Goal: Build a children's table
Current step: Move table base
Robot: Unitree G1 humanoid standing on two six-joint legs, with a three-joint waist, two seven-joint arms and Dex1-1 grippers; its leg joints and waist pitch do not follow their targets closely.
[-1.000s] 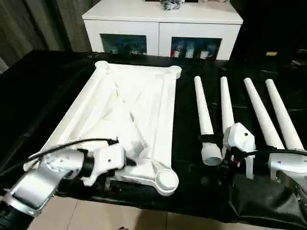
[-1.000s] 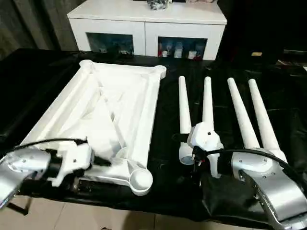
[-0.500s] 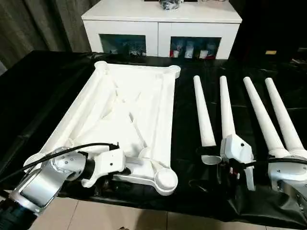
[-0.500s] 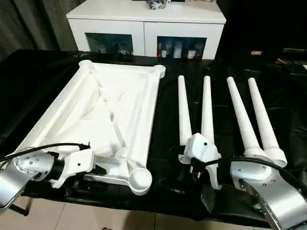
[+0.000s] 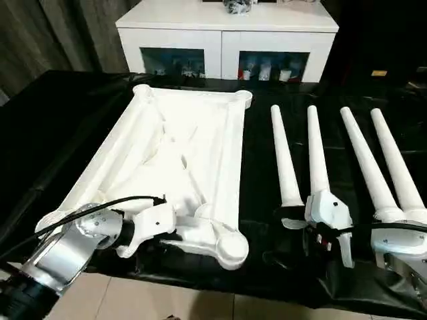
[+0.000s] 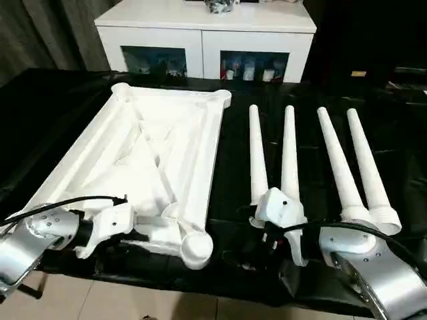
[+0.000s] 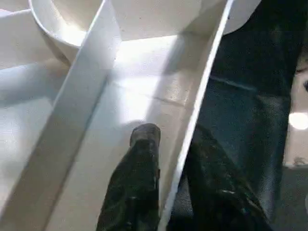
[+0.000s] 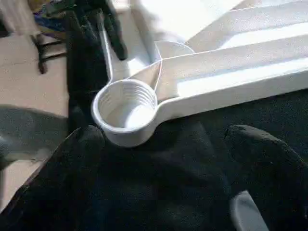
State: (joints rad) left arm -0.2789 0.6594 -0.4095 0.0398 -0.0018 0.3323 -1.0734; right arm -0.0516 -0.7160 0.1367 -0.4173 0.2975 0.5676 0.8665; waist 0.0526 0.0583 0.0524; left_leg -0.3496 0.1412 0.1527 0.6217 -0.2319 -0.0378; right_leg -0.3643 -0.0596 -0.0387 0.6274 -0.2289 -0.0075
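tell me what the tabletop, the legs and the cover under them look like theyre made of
Tabletop: looks like moulded white plastic, semi-gloss, with thin ribs and a threaded round socket.
Legs: seemingly the same smooth white plastic, as hollow tapered tubes.
Cover: black and shiny, with creases and glare; probably plastic sheeting or coated cloth.

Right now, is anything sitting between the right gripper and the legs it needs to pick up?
Nothing visible. The right gripper is open, at the wide ends of the two leftmost legs, with just black table cover around them. The tabletop lies off to the side.
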